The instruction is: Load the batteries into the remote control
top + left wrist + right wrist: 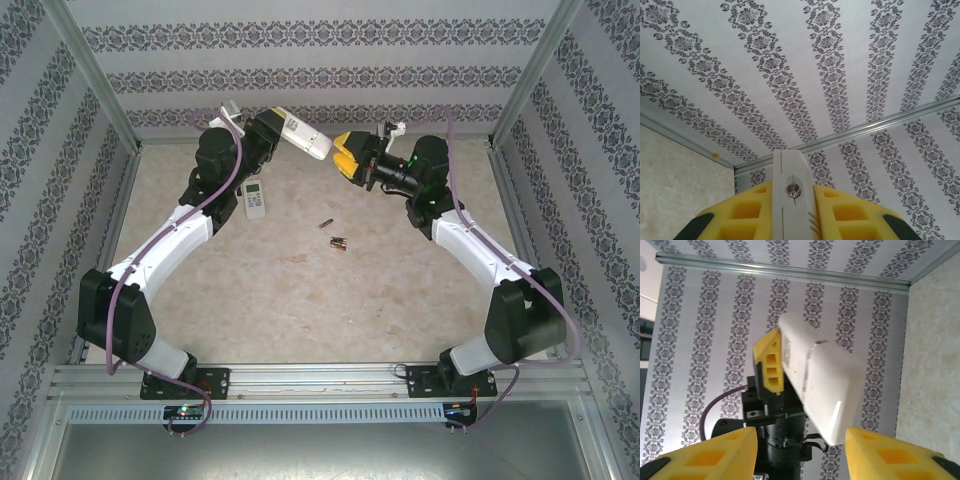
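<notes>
My left gripper (278, 128) is raised over the far side of the table, shut on a white remote control (303, 138) that points toward the right arm. In the left wrist view the remote's narrow edge (789, 195) stands clamped between the yellow pads. My right gripper (343, 158) faces it, open, just short of the remote's free end. In the right wrist view the remote's rounded end (822, 390) hangs between and above my right gripper's (802, 460) spread yellow fingers without touching them. Batteries lie on the table: one (326, 224) alone, a pair (337, 243) side by side.
A second small white remote-like device (257, 198) lies flat on the table under the left arm. Patterned walls and metal frame posts (100, 90) enclose the table on three sides. The beige tabletop (330, 300) stretches toward the arm bases.
</notes>
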Motion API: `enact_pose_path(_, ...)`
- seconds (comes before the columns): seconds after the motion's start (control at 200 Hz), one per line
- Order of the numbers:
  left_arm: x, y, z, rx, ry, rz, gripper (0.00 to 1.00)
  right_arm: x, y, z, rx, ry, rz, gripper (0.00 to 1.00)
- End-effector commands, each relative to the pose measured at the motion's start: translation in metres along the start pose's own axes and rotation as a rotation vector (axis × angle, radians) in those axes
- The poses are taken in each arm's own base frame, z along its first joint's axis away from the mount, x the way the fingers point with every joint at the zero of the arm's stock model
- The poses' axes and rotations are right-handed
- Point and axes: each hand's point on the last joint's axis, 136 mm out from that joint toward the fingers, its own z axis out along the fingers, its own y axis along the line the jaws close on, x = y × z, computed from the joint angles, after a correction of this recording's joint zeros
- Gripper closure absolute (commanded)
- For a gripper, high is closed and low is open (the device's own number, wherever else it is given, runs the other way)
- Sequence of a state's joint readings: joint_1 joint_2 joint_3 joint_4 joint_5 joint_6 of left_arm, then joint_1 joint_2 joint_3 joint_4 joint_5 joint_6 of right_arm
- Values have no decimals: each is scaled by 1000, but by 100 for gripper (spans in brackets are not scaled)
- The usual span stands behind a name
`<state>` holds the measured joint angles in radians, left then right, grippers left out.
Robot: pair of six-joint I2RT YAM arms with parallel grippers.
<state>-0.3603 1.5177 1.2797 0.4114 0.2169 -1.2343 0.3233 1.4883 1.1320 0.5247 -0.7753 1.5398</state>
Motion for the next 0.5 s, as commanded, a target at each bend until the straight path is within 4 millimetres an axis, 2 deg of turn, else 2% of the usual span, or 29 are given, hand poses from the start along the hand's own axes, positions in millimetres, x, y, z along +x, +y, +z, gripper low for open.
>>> enact_pose_path(0.0,-2,-30,2,81,-7,25,100,4,10,-1,-36,-1,-23,45)
enact_pose_path(0.19,4,-30,6,89,6,14,100,3,7,7,-37,5,-19,50)
enact_pose_path(0.415,6,-32,8,97,6,12,100,-1,9,12,-57,-9,-1,66)
enact_pose_path(0.495,5,-31,7,94,1,12,100,0,7,13,-55,-3,7,69)
